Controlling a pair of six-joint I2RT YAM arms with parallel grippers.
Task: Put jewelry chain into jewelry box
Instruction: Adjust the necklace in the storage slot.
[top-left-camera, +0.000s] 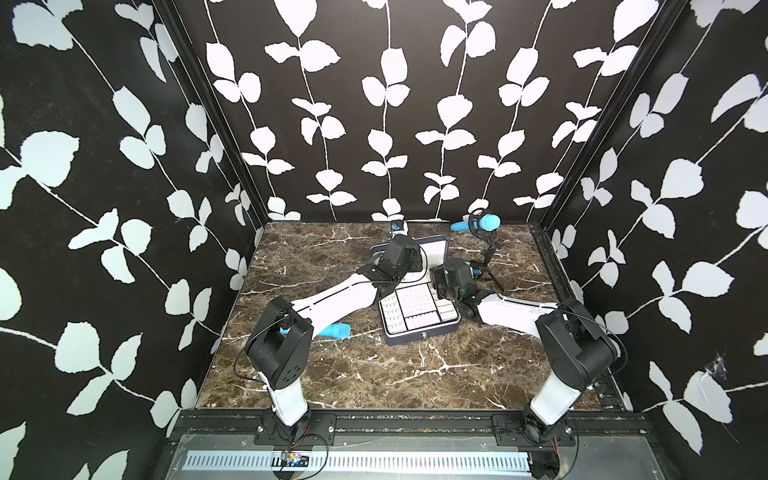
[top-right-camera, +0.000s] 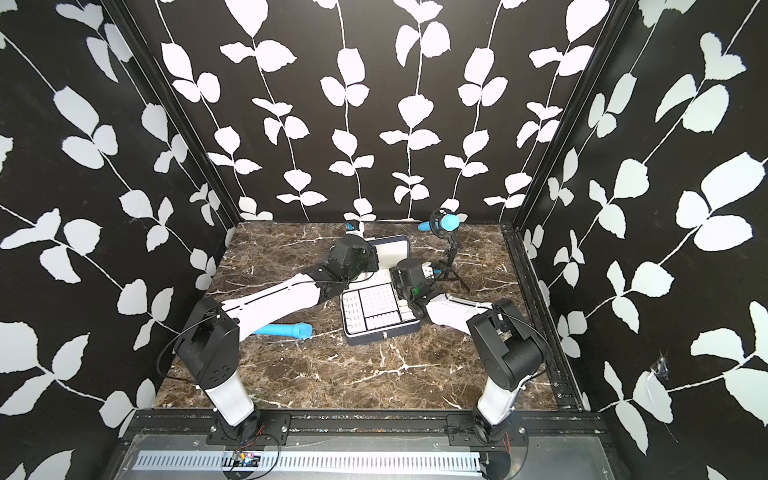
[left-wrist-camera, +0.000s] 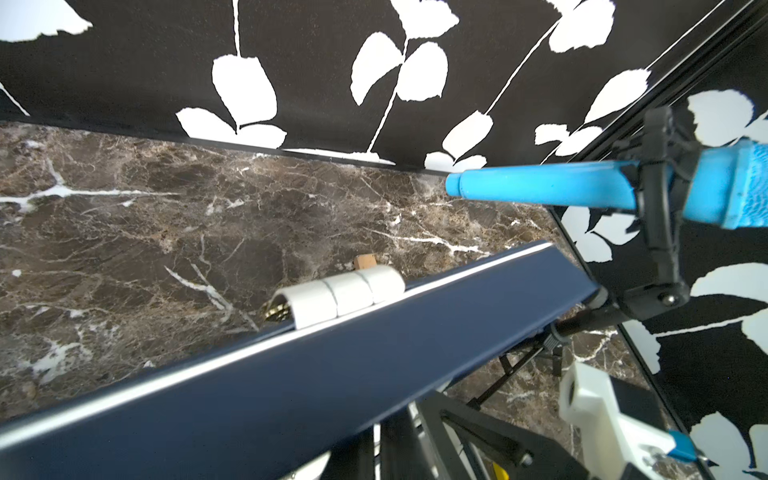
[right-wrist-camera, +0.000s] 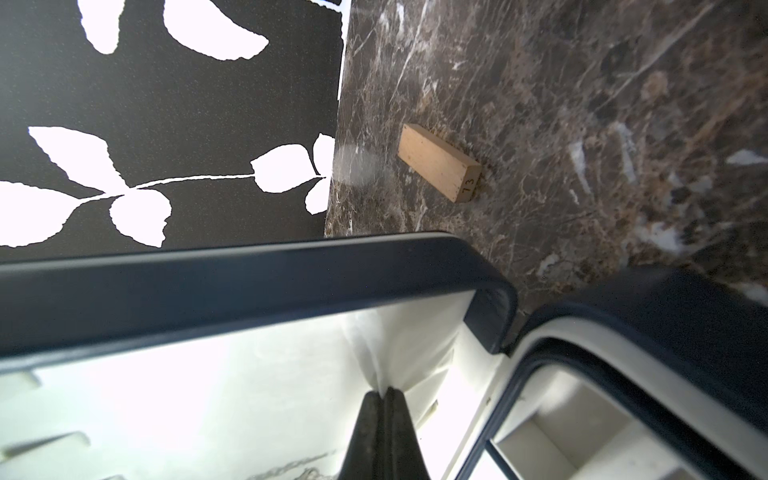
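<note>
Box (top-left-camera: 419, 333) is seen open, lid raised. Left gripper (top-left-camera: 398, 227) is held closed just past the lid's rim; right gripper (right-wrist-camera: 386, 399) is pressed together against the lid lining. Chain (right-wrist-camera: 291, 468) (faint, cropped) is glimpsed on that lining beside it.

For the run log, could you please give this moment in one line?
jewelry box open; left gripper shut at lid edge; right gripper shut against lining

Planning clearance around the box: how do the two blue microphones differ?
The near microphone lies flat on the table; the far microphone is held clear of it in a black stand. The near microphone is left of the jewelry box, the far microphone beyond it. Both are blue.
</note>
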